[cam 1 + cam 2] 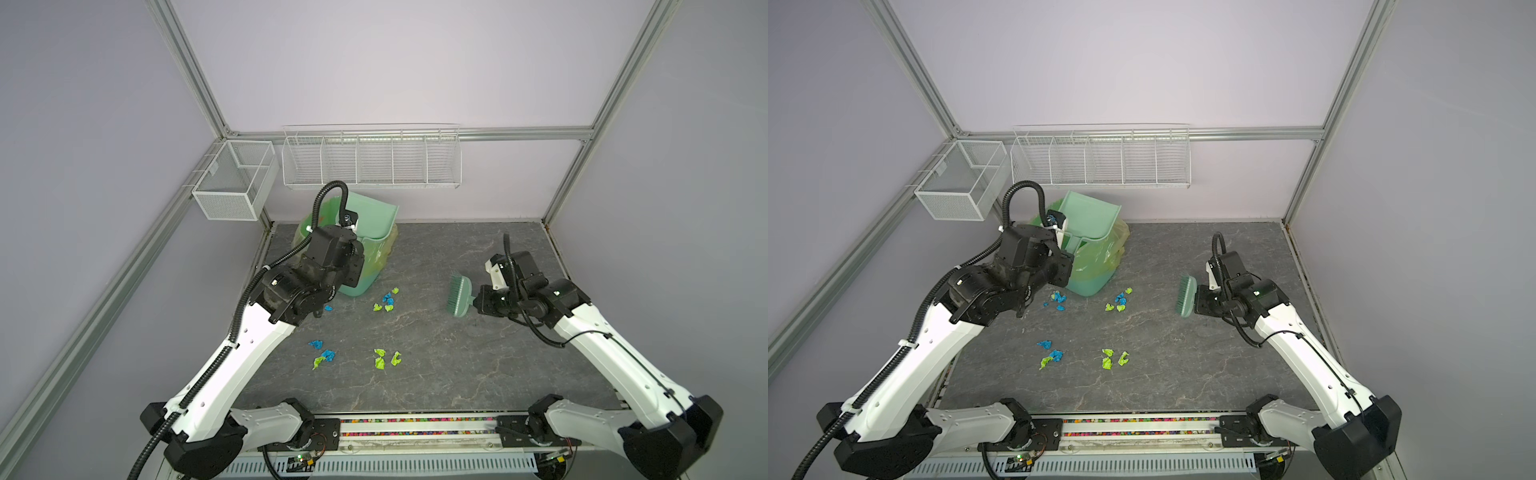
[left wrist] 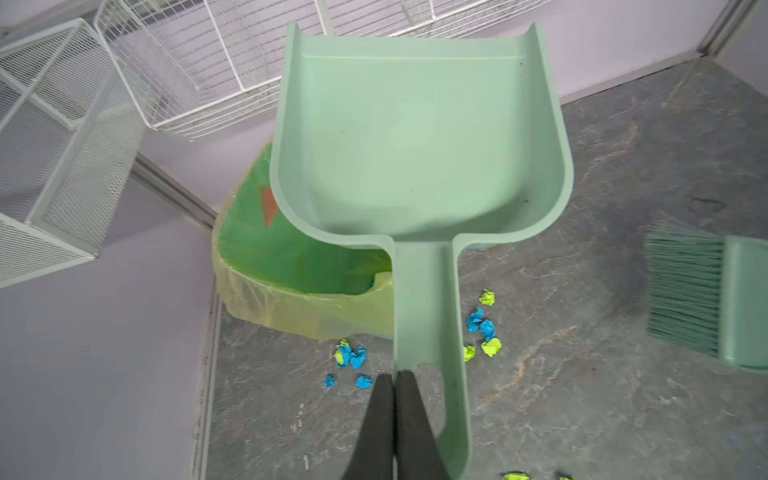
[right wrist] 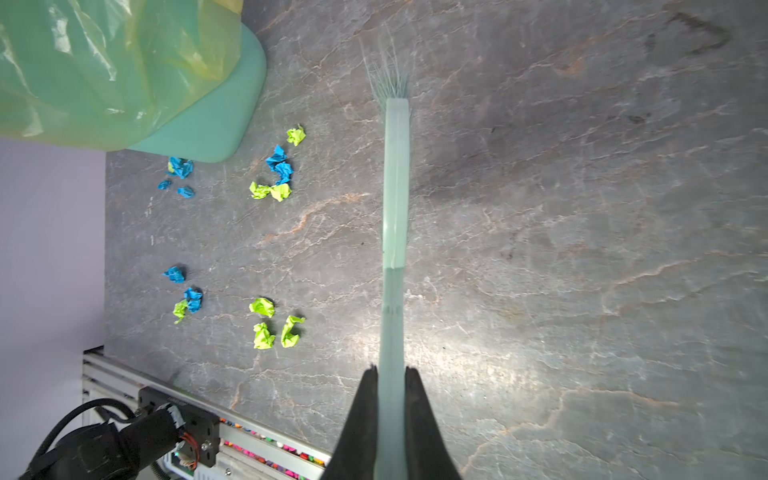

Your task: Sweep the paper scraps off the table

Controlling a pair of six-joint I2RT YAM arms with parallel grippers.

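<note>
Clamping the handle of the pale green plastic dustpan (image 2: 415,137), the left gripper (image 2: 395,376) is closed tight; the right gripper (image 3: 391,374) is closed on the green bristle brush (image 3: 397,187).

Green dustpan (image 1: 370,216) above bagged bin (image 1: 357,286); brush (image 1: 459,297) well to R; mesh basket (image 1: 232,183) + wire rack (image 1: 372,162) on walls.

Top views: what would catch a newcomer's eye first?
Bright blue and lime paper scraps lie in small clusters across the left-middle of the dark table. At back left, the left gripper pinches an empty pale green dustpan above a lined bin. On the right, the right gripper holds a matching brush.
</note>
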